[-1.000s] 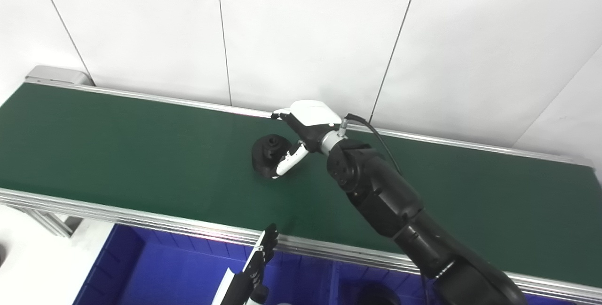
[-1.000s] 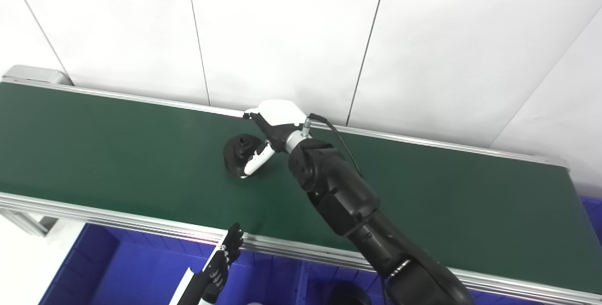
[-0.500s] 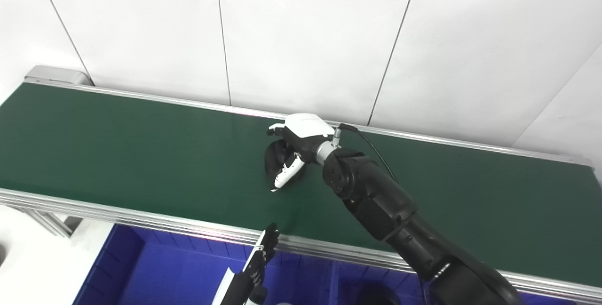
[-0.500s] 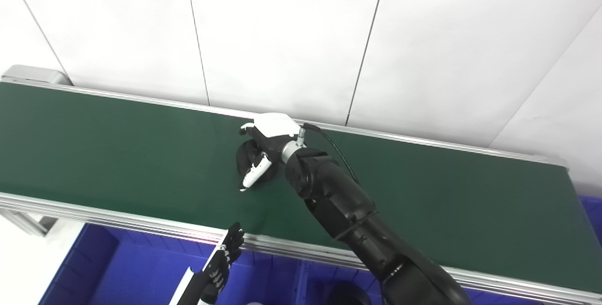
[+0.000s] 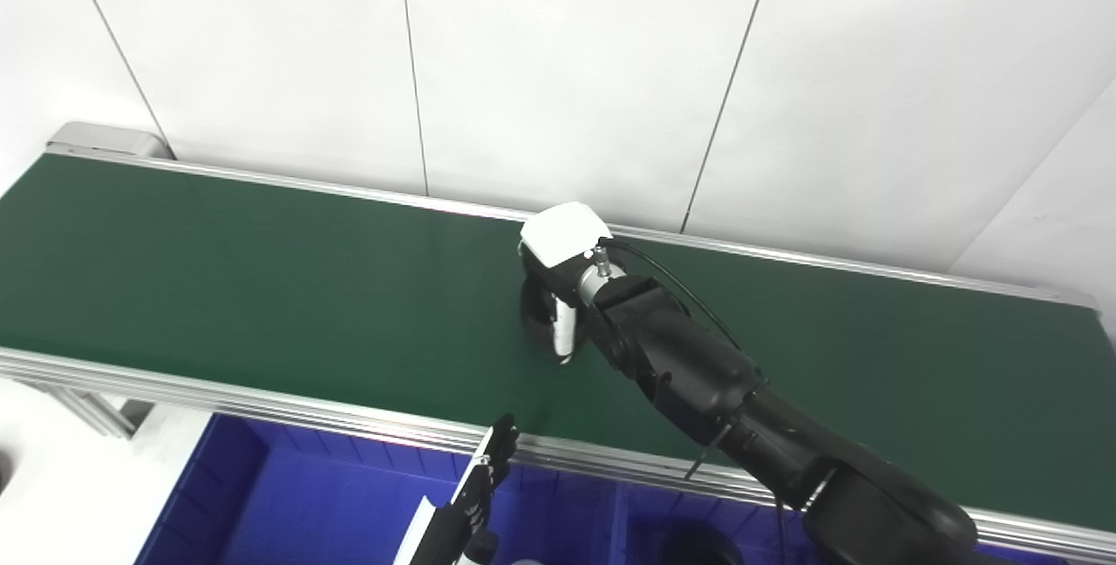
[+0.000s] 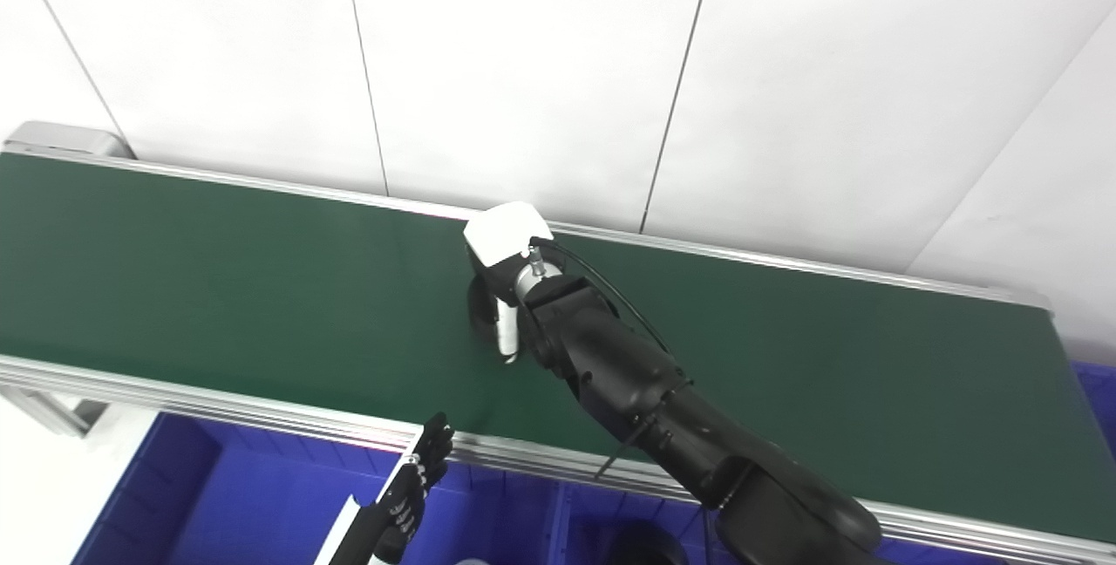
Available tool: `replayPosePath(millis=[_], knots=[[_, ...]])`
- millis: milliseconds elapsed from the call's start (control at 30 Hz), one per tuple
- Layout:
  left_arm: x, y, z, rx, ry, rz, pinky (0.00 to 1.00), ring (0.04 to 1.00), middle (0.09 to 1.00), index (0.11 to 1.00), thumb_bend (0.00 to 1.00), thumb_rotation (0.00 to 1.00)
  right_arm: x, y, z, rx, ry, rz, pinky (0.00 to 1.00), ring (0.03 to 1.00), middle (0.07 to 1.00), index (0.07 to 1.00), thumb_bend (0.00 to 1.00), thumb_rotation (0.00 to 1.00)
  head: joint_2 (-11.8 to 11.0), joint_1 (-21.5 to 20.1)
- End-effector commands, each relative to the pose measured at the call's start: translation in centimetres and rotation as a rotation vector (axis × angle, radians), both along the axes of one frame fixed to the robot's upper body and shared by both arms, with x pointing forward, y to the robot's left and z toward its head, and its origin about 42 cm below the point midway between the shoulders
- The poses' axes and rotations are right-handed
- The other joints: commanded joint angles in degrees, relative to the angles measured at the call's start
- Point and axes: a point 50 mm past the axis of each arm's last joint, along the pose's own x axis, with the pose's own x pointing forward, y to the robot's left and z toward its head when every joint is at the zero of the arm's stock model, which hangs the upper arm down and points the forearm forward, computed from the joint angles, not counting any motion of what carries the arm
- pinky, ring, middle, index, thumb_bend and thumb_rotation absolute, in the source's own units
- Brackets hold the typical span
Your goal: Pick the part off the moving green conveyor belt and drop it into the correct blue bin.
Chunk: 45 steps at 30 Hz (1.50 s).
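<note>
A black round part lies on the green conveyor belt, near its middle; it also shows in the right eye view. My right hand sits on top of it, white back up, and covers most of it. The white thumb presses on its near side and the fingers are hidden behind it, so the hand looks shut on the part. The part still rests on the belt. My left hand is open with straight fingers, low over a blue bin.
Blue bins run along below the belt's near rail. A divider splits them, and a dark round object lies in the right bin. A white wall stands behind the belt.
The part has travelled right along the belt. My right hand has followed it, turned palm down and closed over it. The left hand has not moved.
</note>
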Motion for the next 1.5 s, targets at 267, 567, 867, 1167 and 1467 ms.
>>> replayPosePath(millis=[267, 567, 867, 1167, 1467], knots=[[0.0, -0.9, 1.1, -0.035, -0.043, -0.004, 1.00, 0.997, 0.993, 1.000, 0.84, 1.00, 0.4, -0.3, 2.2, -0.018, 0.027, -0.055, 0.39, 0.427, 0.549, 0.505, 0.51, 0.00, 0.3, -0.5], [0.0, -0.6, 1.3, -0.034, -0.031, -0.002, 1.00, 0.997, 0.997, 1.000, 0.87, 1.00, -0.2, 0.1, 5.1, 0.029, 0.052, -0.004, 0.32, 0.415, 0.529, 0.532, 0.51, 0.00, 0.8, -1.8], [0.5, 0.3, 1.6, -0.026, -0.022, 0.011, 1.00, 0.996, 0.997, 1.000, 0.88, 1.00, -3.7, -0.9, 11.6, -0.082, -0.058, 0.181, 0.39, 0.414, 0.519, 0.535, 0.51, 0.00, 1.7, -5.4], [1.0, 2.0, 2.2, 0.052, -0.030, 0.024, 0.99, 0.989, 0.994, 1.000, 0.88, 1.00, -9.1, -5.6, 13.3, -0.147, -0.068, 0.221, 0.33, 0.380, 0.495, 0.563, 0.51, 0.00, 3.7, -10.0], [1.9, 5.5, 3.3, 0.104, -0.040, 0.023, 1.00, 0.957, 0.976, 1.000, 0.84, 1.00, -15.7, -8.9, 12.2, -0.072, -0.033, 0.233, 0.22, 0.396, 0.516, 0.493, 0.52, 0.00, 8.1, -21.3]])
